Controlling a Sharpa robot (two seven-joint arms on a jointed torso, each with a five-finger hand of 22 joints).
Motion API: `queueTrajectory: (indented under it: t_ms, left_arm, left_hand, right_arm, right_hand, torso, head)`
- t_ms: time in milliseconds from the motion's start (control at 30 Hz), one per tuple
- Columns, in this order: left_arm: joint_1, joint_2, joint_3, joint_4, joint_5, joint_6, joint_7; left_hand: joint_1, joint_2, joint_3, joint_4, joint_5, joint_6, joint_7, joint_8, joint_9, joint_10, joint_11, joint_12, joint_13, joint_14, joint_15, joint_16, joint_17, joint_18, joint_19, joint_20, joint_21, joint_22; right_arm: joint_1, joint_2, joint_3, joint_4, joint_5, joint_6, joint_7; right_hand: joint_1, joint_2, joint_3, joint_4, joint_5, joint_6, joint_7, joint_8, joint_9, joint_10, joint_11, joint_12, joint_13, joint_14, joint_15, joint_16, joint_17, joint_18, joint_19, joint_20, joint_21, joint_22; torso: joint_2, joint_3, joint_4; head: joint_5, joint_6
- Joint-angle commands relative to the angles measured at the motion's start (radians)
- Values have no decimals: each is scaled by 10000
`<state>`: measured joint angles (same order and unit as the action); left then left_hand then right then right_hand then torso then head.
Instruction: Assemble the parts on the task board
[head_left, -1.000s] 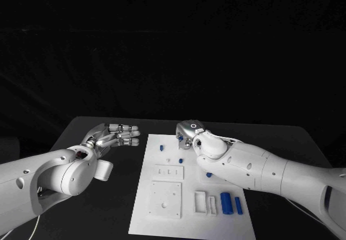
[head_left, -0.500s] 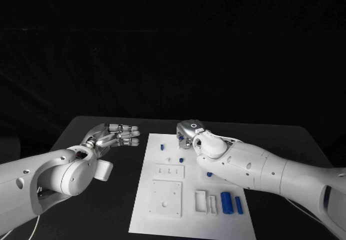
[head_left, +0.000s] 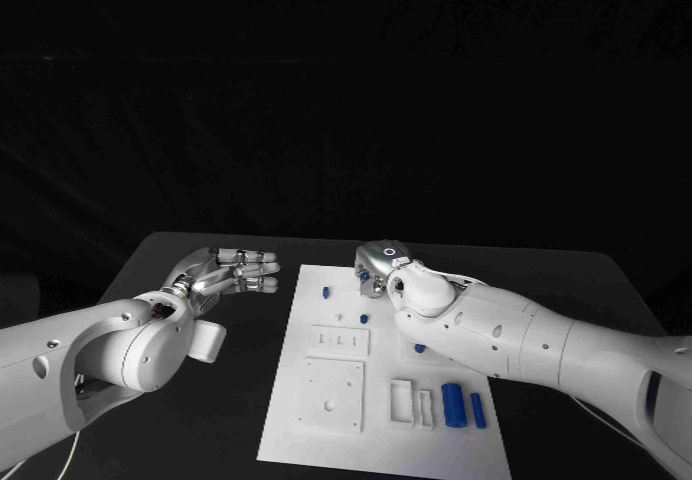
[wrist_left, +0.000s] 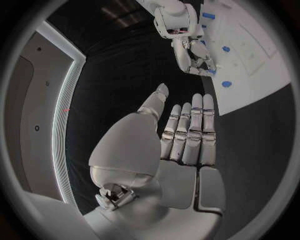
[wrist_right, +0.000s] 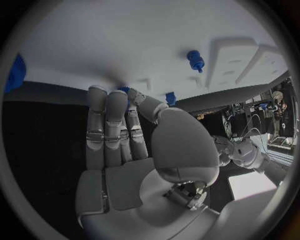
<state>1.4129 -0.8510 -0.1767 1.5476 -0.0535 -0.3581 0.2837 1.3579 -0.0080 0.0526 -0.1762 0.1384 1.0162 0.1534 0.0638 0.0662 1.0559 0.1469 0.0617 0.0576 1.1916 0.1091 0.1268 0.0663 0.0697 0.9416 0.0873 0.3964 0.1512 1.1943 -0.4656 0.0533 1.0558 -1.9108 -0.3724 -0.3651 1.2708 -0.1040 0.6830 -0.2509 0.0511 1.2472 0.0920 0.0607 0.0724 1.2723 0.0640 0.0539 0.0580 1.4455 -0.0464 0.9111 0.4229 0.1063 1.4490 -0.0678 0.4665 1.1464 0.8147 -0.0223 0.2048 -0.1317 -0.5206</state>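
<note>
The white task board (head_left: 433, 445) lies in the middle of the black table. Small blue parts (head_left: 326, 293) (head_left: 364, 318) (head_left: 418, 349) stand on its far half, and two blue cylinders (head_left: 453, 404) lie near its right edge. My right hand (head_left: 378, 272) reaches down to the board's far end. In the right wrist view its thumb and a finger pinch a small blue part (wrist_right: 125, 90), with another blue peg (wrist_right: 195, 60) farther along the board. My left hand (head_left: 231, 270) hovers over the table left of the board, fingers straight and together, holding nothing.
Raised white blocks (head_left: 335, 342) (head_left: 332, 395) and two slotted holders (head_left: 411, 402) sit on the board's near half. Bare black table (head_left: 231, 420) runs along the board's left side under my left arm. The left wrist view shows my right hand (wrist_left: 187, 47) at the board's edge (wrist_left: 215, 97).
</note>
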Motion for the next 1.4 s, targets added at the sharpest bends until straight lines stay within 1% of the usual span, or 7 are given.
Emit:
queueTrajectory:
  t_ms: [33, 300, 433, 833, 1000, 1233, 1400]
  left_arm:
    - [14, 24, 11, 3, -34, 131, 85]
    - [14, 21, 11, -4, -34, 138, 68]
    - [14, 16, 11, -11, -34, 136, 60]
    - [15, -27, 11, -69, -34, 88, 79]
    - [15, -46, 11, -127, -33, 77, 99]
    - [15, -82, 11, -203, -21, 76, 119]
    - [14, -115, 9, -199, -15, 94, 121]
  left_hand:
    - [43, 17, -44, 5, -28, -61, -2, -13, 7, -95, 4, -17, 10, -61, -21, -42, 3, 20, -53, 22, 11, -8]
    - [43, -2, -43, 31, -29, -70, 3, -14, 7, -141, 16, -19, 10, -72, -14, -45, 2, 21, -61, 29, 30, -53]
    - [42, -6, -43, 39, -30, -70, 3, -13, 7, -158, 19, -17, 10, -75, -11, -45, 2, 22, -63, 32, 29, -59]
    - [45, -17, -42, 44, -27, -69, 5, -13, 7, -182, 26, -17, 10, -85, -6, -49, 2, 22, -67, 36, 28, -68]
    - [58, -35, -33, 55, -28, -98, 12, -16, 5, -189, 29, -15, 11, -89, -3, -48, 2, 25, -70, 40, 30, -87]
    - [57, -45, -33, 62, -31, -116, 17, -18, 3, -192, 30, -16, 11, -87, -3, -46, 3, 26, -70, 42, 31, -95]
    - [68, -54, -27, 67, -28, -147, 25, -17, 3, -191, 30, -15, 11, -86, -5, -44, 3, 27, -68, 41, 34, -105]
  right_arm:
    - [-6, -23, -2, -87, 147, 309, 65]
    - [-4, -33, -3, -121, 406, 224, 170]
    - [-1, -55, -3, -110, 617, -81, 249]
    - [18, -520, 24, 397, 957, -929, 360]
    - [39, -1009, 371, 983, 1207, -946, 448]
    - [53, -1930, 1030, 1737, 2129, -510, 649]
    - [56, -2595, 1245, 2041, 2833, 62, 781]
  right_hand:
    - [98, -22, 33, 1, 23, -115, 16, 23, -21, 46, -131, 36, 13, -18, 75, -5, -16, 209, 17, 40, -50, 21]
    - [65, -98, 2, 37, 21, -326, 81, 14, -48, -231, -49, 35, 7, -15, 148, -27, -41, 270, 17, 108, -232, 34]
    - [-105, -567, 87, 58, 57, -1211, 271, 8, -103, -1156, 204, 44, -1, -70, 286, -191, -142, 379, -28, 233, -579, -105]
    - [381, -1062, -1028, 429, 29, -2014, -79, 11, -105, -2159, 414, 35, -7, 27, 353, -590, -380, 561, 305, 355, -1302, -663]
    - [334, -1137, -1195, 559, 63, -2008, -90, 11, -105, -2020, 374, 34, -7, 41, 340, -599, -374, 533, 363, 349, -1401, -697]
    - [-105, -1257, -2156, 906, 1115, -2112, 141, 14, -102, -1174, 148, 33, 14, 59, 218, -526, -297, 383, 411, 247, -1507, -734]
    - [-216, -1233, -2360, 1026, 1416, -2008, 298, 25, -88, 468, -196, 27, 93, 26, -76, -465, -164, 197, 422, -31, -1489, -649]
  torso:
    - [3, -1, -8]
    - [8, 6, -7]
    - [9, 5, -8]
    - [9, 22, -34]
    - [6, 25, -40]
    - [-26, 74, -151]
    - [-41, 107, -222]
  head:
    - [-1, 5]
    - [14, 28]
    - [12, 38]
    - [12, 120]
    - [-2, 183]
    - [-30, 262]
    - [-61, 296]
